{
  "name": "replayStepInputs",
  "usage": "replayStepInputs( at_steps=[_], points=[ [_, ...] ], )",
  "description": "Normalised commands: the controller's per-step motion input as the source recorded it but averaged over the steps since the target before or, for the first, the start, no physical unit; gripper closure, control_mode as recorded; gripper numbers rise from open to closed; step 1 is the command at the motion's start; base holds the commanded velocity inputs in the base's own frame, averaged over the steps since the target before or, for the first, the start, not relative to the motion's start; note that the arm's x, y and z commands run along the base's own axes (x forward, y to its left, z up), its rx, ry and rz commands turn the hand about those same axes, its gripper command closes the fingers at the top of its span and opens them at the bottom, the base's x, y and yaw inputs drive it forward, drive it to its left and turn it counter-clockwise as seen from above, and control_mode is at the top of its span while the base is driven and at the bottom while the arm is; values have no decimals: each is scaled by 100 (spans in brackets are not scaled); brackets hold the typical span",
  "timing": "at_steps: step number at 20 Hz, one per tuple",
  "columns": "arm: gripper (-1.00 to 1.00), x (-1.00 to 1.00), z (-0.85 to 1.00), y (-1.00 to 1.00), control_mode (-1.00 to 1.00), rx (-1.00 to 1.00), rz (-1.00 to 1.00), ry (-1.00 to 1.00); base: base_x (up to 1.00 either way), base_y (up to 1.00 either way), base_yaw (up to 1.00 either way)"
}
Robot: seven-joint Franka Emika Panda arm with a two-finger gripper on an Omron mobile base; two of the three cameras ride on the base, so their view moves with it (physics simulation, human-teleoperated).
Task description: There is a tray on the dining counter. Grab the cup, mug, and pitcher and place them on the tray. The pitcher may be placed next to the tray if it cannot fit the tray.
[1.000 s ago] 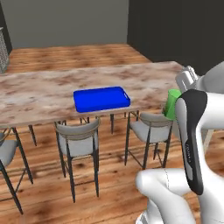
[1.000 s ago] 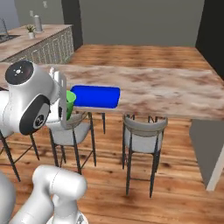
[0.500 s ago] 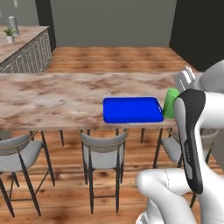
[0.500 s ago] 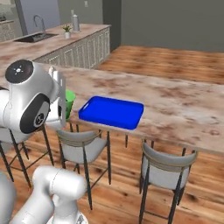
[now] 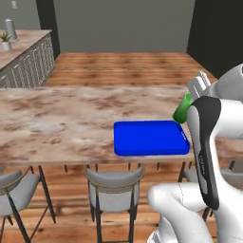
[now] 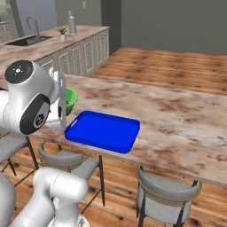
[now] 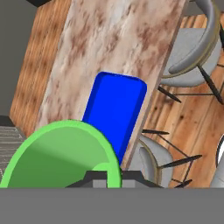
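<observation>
The gripper (image 7: 106, 177) is closed on the rim of the cup (image 7: 61, 155), which it holds in the air, tilted, at the near end of the tray (image 5: 151, 137); the green cup's inside looks empty in the hand view. The blue tray lies flat on the dining counter (image 5: 57, 121), close to its near edge, with nothing on it. Grey stools (image 5: 113, 186) stand tucked under that edge. Since the earlier pictures the whole scene has shifted in both base views, so the cameras have moved; the cup sits in the same spot beside the arm. Farther off, a worktop (image 6: 42, 44) carries a sink tap, a small plant and a bottle. No writing can be read.
</observation>
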Motion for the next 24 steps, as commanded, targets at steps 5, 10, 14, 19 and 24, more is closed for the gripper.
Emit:
replayStepInputs(
  at_steps=[5,10,14,19,24],
  points=[
    [100,0,0,0,100,0,0,0,67,14,-3],
    [100,0,0,0,100,0,0,0,50,25,-6],
    [100,0,0,0,100,0,0,0,30,27,-7],
    [100,11,-1,9,-100,0,0,3,37,31,-3],
    [100,63,-8,57,-100,-5,4,21,0,0,0]
  ],
)
